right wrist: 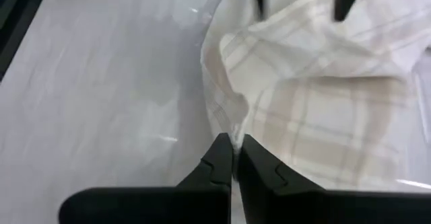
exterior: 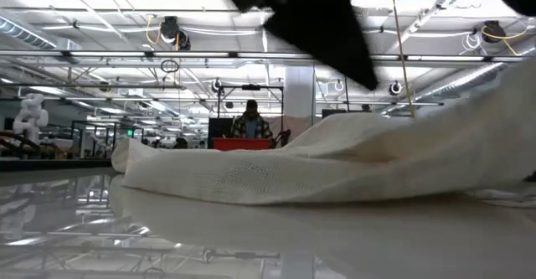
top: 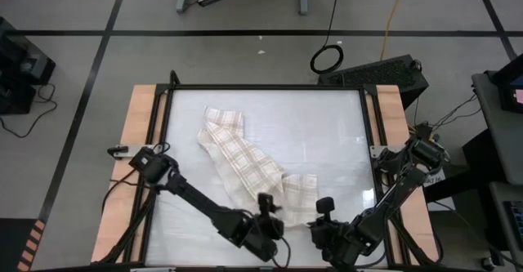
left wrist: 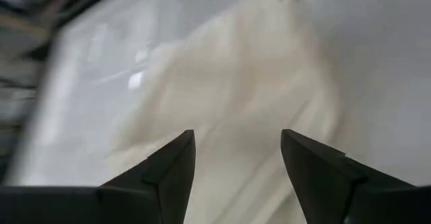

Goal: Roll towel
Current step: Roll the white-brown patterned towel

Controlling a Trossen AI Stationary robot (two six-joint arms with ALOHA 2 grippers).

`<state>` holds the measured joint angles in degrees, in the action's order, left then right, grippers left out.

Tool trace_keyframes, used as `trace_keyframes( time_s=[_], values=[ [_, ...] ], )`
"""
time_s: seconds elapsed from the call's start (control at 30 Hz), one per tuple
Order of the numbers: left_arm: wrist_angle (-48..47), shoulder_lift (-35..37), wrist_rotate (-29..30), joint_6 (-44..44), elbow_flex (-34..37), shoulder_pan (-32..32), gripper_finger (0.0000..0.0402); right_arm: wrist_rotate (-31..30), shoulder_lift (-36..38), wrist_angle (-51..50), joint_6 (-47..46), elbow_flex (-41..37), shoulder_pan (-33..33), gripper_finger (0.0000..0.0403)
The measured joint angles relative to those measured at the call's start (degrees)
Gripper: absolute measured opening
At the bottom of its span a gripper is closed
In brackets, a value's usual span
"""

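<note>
Between the open left pincer (top: 265, 200) and the right pincer (right wrist: 234, 158), pinched on its edge, the towel (top: 241, 159) sprawls crumpled across the bench (top: 327, 133), rolling not visibly begun.

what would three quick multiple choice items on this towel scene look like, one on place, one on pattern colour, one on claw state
1. Where does the towel lie on the table?
A. bunched in a diagonal strip toward the arms
B. flat in the far right corner
C. hanging off the left edge

2. Its plaid stripes are:
A. blue
B. tan-brown
C. green

3. The right claw is:
A. wide open
B. out of view
C. shut at the towel's edge

Answers: 1 A, the high view shows the diagonal strip. 2 B, the right wrist view shows tan lines on cream. 3 C, its fingers meet there, while the left claw stands open.
</note>
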<state>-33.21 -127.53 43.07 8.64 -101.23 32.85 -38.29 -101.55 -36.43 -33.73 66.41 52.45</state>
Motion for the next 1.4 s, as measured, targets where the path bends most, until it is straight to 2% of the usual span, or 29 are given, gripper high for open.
trace_keyframes(
  time_s=[0.13,0.3,0.43,0.5,0.73,0.87,0.97,1.13,1.27,1.4],
  values=[
    [-14.1,2.8,6.0,-0.1,0.0,-0.1,0.0213,-0.8,2.5,-0.9,-0.1,0.0,0.8,0.0001],
    [-31.8,7.3,10.0,1.0,1.0,-3.0,0.0207,-0.3,4.9,-3.6,-0.2,0.0,2.6,0.0],
    [-35.9,15.1,10.4,0.7,5.3,-6.9,0.0207,-0.4,8.0,-9.7,-4.2,0.0,5.1,0.0],
    [-34.1,19.6,8.3,-1.5,9.4,-9.4,0.0207,-0.4,9.5,-12.5,-6.6,0.0,6.3,0.0],
    [-23.4,34.6,-4.9,-7.5,28.3,-19.4,0.0207,-0.8,14.5,-21.1,-12.7,0.0,9.0,0.0],
    [-19.1,39.2,-10.7,-3.0,39.1,-24.0,0.0207,-0.9,16.2,-25.8,-16.9,0.0,9.8,0.0],
    [-18.1,41.0,-11.7,3.0,45.6,-25.2,0.0207,-2.0,17.4,-29.3,-20.4,0.0,10.2,0.0],
    [-17.8,42.6,-14.3,10.0,51.0,-23.4,0.0207,-7.5,19.9,-34.4,-24.7,1.0,10.7,0.0],
    [-13.0,42.5,-18.8,10.5,53.3,-21.2,0.0207,-10.3,20.8,-41.4,-27.4,3.2,10.5,0.0],
    [-8.7,42.2,-16.2,7.6,55.1,-20.7,0.0198,-12.7,20.8,-48.8,-29.8,6.5,10.2,0.0]
  ],
)
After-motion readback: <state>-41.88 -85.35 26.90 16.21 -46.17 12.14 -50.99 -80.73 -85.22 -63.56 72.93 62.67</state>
